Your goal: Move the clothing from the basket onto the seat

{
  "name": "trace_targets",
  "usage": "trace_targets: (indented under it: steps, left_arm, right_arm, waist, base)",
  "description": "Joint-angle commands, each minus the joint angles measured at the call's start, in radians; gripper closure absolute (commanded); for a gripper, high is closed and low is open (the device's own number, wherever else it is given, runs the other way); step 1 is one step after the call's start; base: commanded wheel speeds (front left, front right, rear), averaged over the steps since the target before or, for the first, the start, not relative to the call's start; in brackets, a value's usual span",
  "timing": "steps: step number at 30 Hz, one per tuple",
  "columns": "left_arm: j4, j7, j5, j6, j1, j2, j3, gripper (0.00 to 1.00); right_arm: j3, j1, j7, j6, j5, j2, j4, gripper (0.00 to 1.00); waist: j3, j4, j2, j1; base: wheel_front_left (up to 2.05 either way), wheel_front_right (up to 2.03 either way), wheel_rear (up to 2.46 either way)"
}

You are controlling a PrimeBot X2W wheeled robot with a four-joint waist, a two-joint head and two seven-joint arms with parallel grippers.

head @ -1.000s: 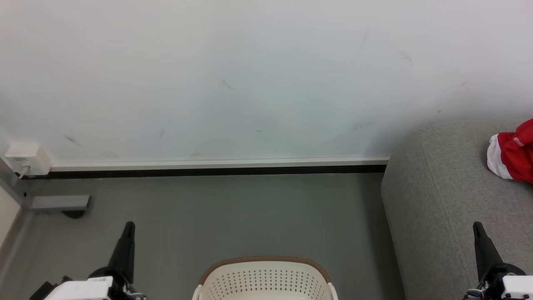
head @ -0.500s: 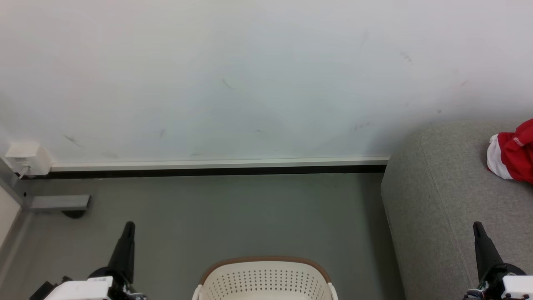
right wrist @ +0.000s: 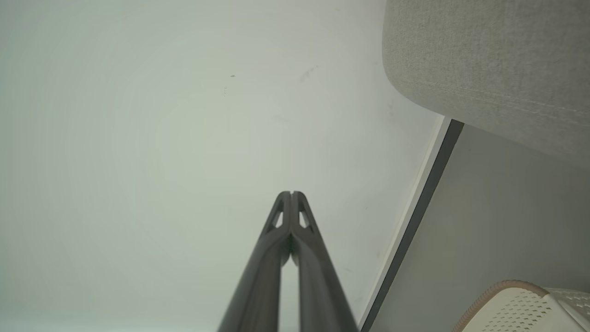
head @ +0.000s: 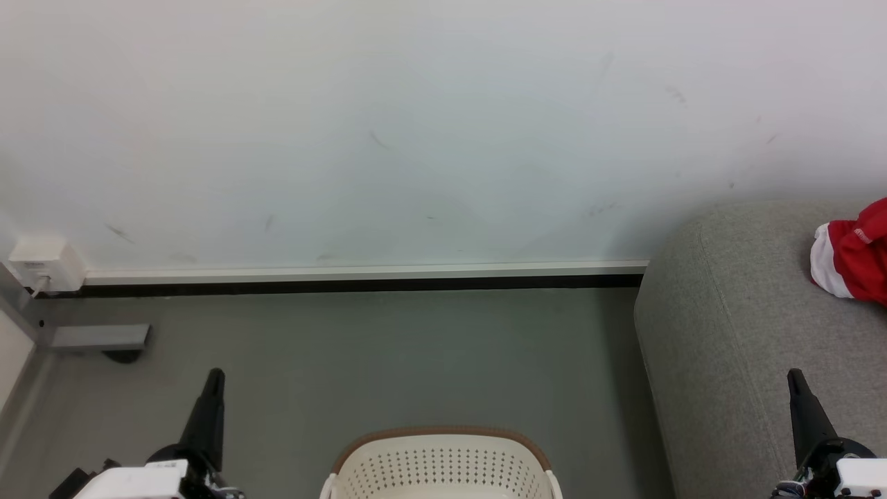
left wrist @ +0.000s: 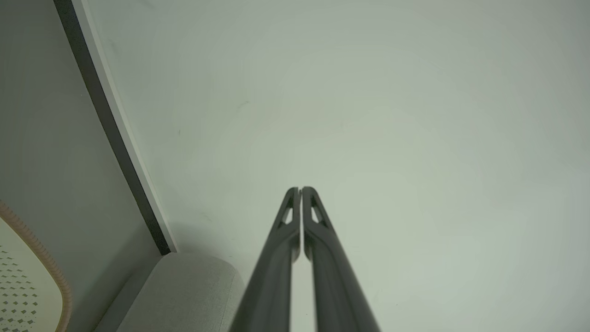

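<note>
Head view: looking at the basket (head: 443, 461) standing on the floor (head: 388, 346) at near centre, cut off by the bottom edge, so not seeing inside and not being able to tell what is lying in it. Finding clothing (head: 849, 260) at far right, lying crumpled on the seat (head: 748, 326), red with a white band, well apart from the basket. Judging it as light, limp and not fragile, likely sagging and trailing when lifted. Expecting a pinch on a bunched fold near the middle to hold better than one on a thin edge. Noting the left gripper (head: 216, 378) at near left over the floor and the right gripper (head: 794, 378) at near right by the seat, both pointing away towards the wall (head: 416, 138), touching nothing.

Left wrist view: seeing the fingers pressed together at the tips, clenched on nothing, pointing at the wall. Also catching the basket's brown rim, the skirting (left wrist: 122, 152) and a rounded corner of the seat.

Right wrist view: seeing the fingers likewise meeting tip to tip, gripping nothing. Also catching the seat's stitched seam and a piece of the basket's rim and perforated wall, with its contents hidden.
</note>
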Motion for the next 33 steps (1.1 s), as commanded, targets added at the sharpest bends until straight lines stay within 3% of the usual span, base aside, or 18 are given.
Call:
trace_targets:
  steps: [1,33]
  left_arm:
    - [-0.004,0.004,-0.014,-0.005,-0.007,0.002,0.002,1.00]
    - [-0.004,0.004,-0.014,-0.005,-0.007,0.002,0.002,1.00]
  right_arm:
    - [-0.005,-0.013,0.001,-0.002,-0.006,0.001,-0.005,1.00]
    - [-0.006,-0.013,0.003,-0.002,-0.007,0.002,-0.005,1.00]
  waist:
    - [0.000,0.000,0.0000,0.0000]
    - [0.000,0.000,0.0000,0.0000]
  base:
    - [0.00,0.00,0.00]
    - [0.00,0.00,0.00]
